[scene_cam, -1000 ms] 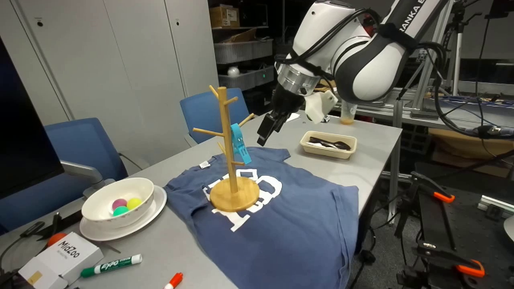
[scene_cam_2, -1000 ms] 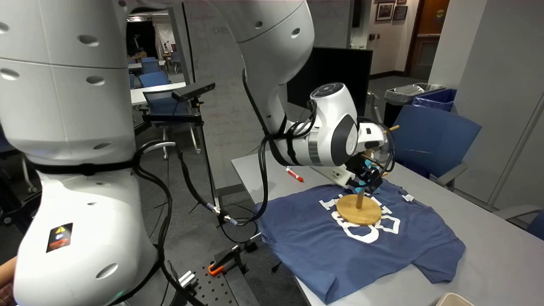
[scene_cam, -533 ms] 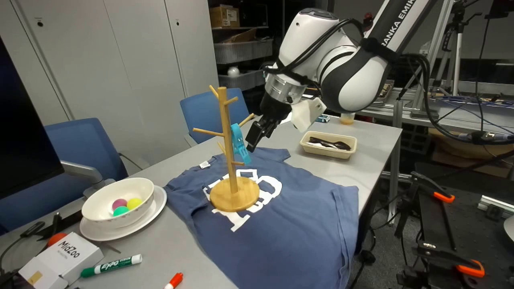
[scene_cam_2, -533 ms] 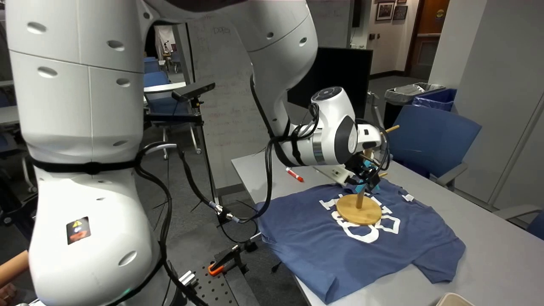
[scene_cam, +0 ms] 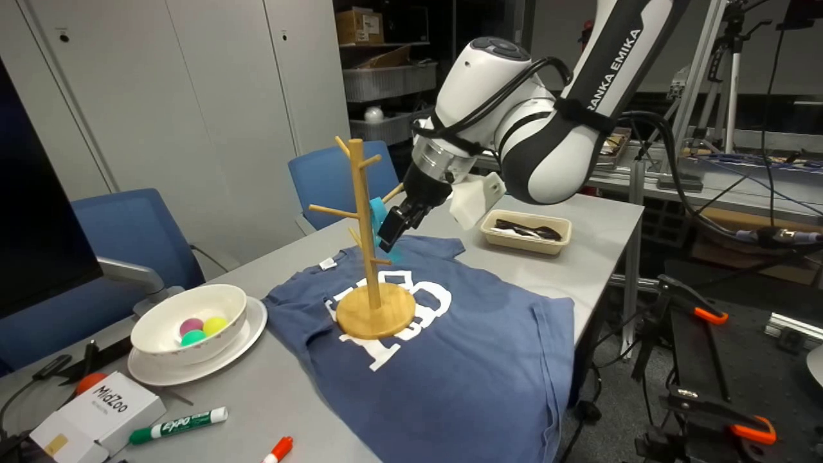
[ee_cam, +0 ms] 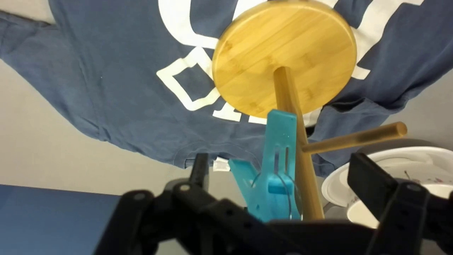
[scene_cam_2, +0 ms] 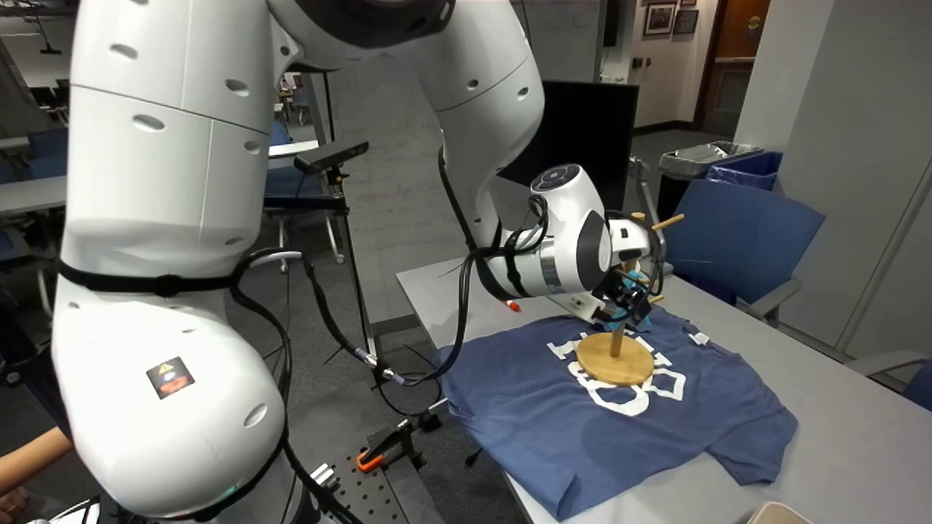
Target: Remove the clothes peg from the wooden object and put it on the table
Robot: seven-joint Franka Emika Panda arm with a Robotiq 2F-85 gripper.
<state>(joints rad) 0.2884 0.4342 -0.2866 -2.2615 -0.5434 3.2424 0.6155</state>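
- grasping the clothes peg (ee_cam: 268, 170) looks like the step in hand; it is not yet off the wooden object (scene_cam: 371, 270).
- peg: just beside the upright pole, legs pointing down toward the base; cannot tell whether it grips a branch or the pole.
- gripper (ee_cam: 284, 175): fingers well apart, nothing held. wrist view puts both peg and pole between them; in an exterior view one finger (scene_cam: 391, 230) overlaps the peg, contact unclear.
- stand sits on the blue shirt (scene_cam: 463, 347), between the table's (scene_cam: 601, 222) long edge by the blue chair (scene_cam: 321, 180) and the opposite long edge, well apart from the corner with the tray (scene_cam: 527, 247).
- method (judgement): legs splay, so squeezing them together should open the clip. want a pad on each leg, pole outside the grip.
- risk: closing as placed may catch the pole and tip the stand or drag it over loose cloth.
- fix: shift left in the wrist view so the finger at its right slips between peg and pole; gap looks tight.
- close slowly, see the legs meet, then draw away from pole and branch.
- set-down: grey top between shirt and chair-side edge, or near the tray; lower fully before letting go.
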